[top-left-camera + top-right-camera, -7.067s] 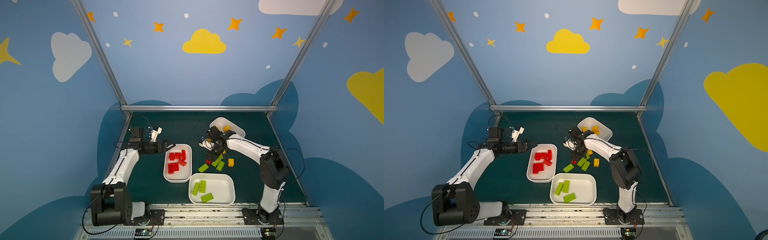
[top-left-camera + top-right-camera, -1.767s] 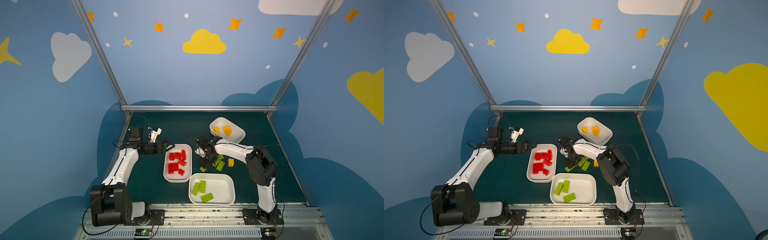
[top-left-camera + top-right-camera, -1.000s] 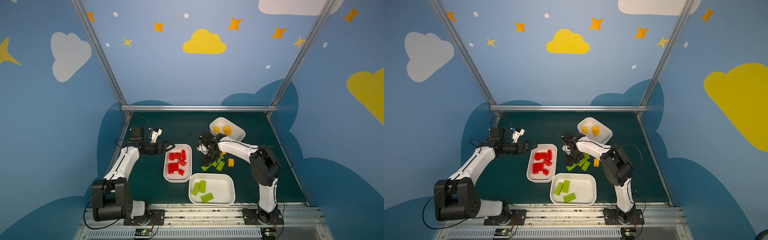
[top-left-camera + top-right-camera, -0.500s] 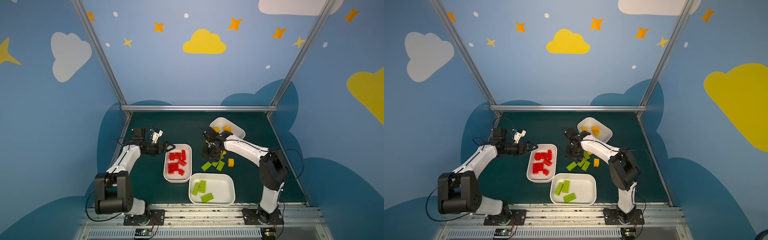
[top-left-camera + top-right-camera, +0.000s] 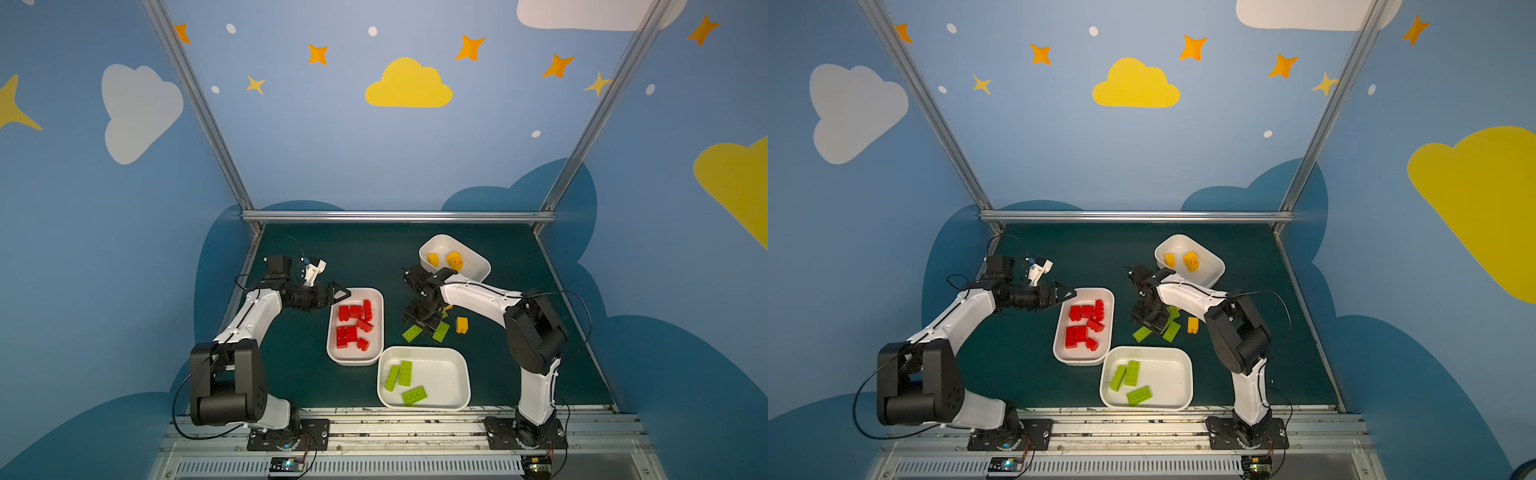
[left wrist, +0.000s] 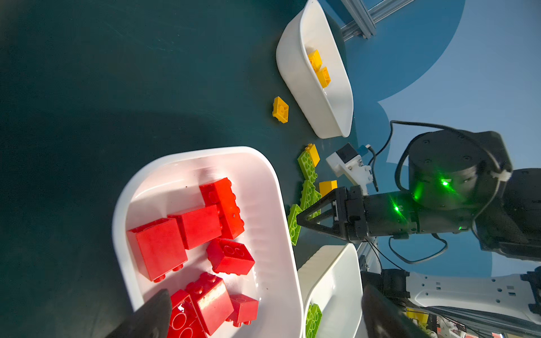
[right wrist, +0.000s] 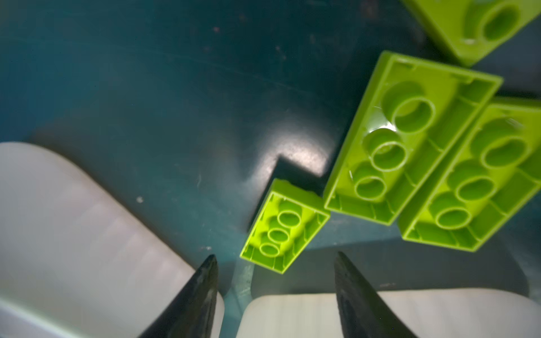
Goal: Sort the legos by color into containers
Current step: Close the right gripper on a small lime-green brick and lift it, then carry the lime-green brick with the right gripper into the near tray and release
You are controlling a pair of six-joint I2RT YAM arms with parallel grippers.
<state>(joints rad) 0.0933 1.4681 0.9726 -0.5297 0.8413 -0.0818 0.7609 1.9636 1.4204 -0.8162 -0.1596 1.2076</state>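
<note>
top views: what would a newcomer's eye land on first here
Most likely the red bricks, heaped in the white tub at the middle of the dark mat, the brightest patch in both top views. Next, the right arm bent down with open jaws over loose lime green bricks right of that tub, and the painted yellow cloud on the blue back wall.

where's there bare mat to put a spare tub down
Bare mat lies along the back rail, between the left gripper and the yellow tub, and left of the red tub. Crowded: behind the green tub, where loose green bricks lie under the right gripper.
</note>
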